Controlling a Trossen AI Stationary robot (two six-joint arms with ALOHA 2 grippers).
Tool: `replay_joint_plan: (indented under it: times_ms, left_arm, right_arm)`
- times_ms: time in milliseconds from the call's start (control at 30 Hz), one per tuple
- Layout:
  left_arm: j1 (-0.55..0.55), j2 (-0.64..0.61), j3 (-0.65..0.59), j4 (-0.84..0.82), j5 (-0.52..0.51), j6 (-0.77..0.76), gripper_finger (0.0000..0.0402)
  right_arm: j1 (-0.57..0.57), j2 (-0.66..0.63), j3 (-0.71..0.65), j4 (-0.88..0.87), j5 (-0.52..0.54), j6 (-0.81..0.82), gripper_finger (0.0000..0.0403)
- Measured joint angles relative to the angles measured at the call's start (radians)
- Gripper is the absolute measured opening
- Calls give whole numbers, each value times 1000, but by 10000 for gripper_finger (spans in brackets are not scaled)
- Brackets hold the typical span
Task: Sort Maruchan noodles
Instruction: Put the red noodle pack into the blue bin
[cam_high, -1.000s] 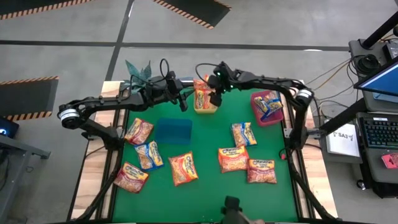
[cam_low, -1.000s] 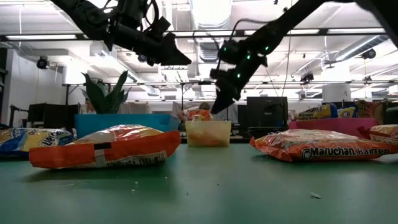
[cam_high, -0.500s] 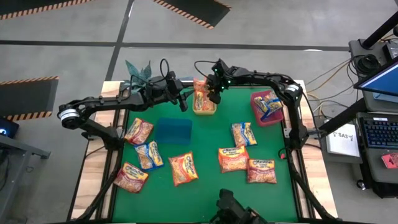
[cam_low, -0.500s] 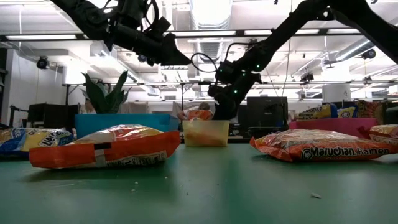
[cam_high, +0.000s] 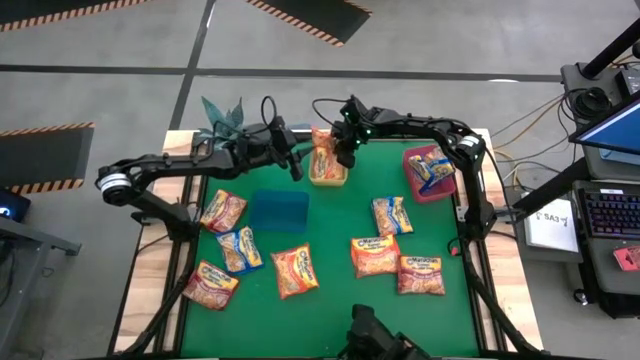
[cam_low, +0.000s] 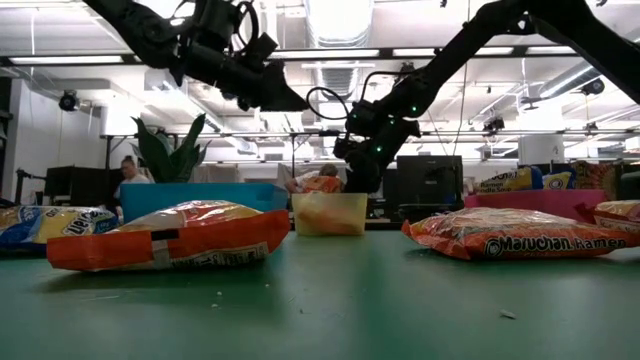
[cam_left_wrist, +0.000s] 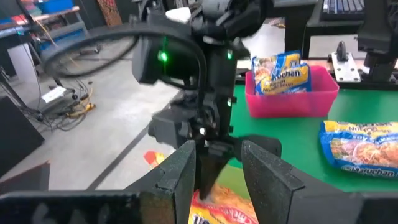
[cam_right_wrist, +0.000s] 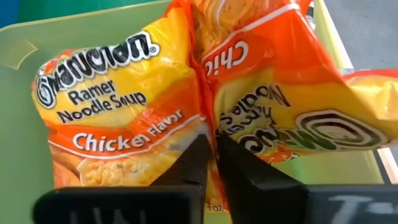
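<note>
Already the right gripper (cam_right_wrist: 210, 163) has its fingers pressed together among the crinkly orange-yellow plastic chicken ramen packets (cam_right_wrist: 118, 124) inside the small yellow plastic bin (cam_high: 329, 170), so lifting might drag one packet back out.
</note>
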Motion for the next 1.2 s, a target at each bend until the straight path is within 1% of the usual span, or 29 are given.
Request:
replay_joint_plan:
  times_ms: [100,300,433,500,567,667,733,833,900,967,1067,1100,1200]
  left_arm:
    - [0,21,0,2,0,-15,113]
    - [0,47,0,6,0,-18,113]
    - [0,71,0,6,0,-18,113]
    - [0,88,0,1,0,-18,113]
    - [0,107,0,-10,1,-4,113]
    - [3,132,-1,-19,1,13,113]
    - [11,143,3,-14,-20,31,113]
    - [35,162,47,-8,-94,60,113]
    - [56,182,94,-4,-116,87,113]
    - [81,207,143,-6,-115,119,113]
    - [114,267,220,-13,-91,167,113]
    - [124,292,244,-23,-84,176,113]
    - [148,366,313,-74,-79,186,106]
  right_arm:
    - [0,-11,-2,-5,3,1,10]
    - [0,-81,-2,-1,36,0,8]
    - [12,-132,-2,6,133,-16,8]
    - [16,-158,-2,4,149,-18,8]
    - [20,-177,-2,-3,118,0,8]
    - [25,-184,-3,-30,5,38,8]
    - [40,-178,-11,-30,-40,63,8]
    - [85,-148,-19,-23,-51,80,8]
    - [112,-124,-29,-28,-47,88,8]
    - [135,-103,-38,-28,2,88,8]
    - [158,-79,-45,-23,145,99,8]
    - [160,-73,-47,-19,170,103,8]
    - [159,-53,-59,-23,173,114,8]
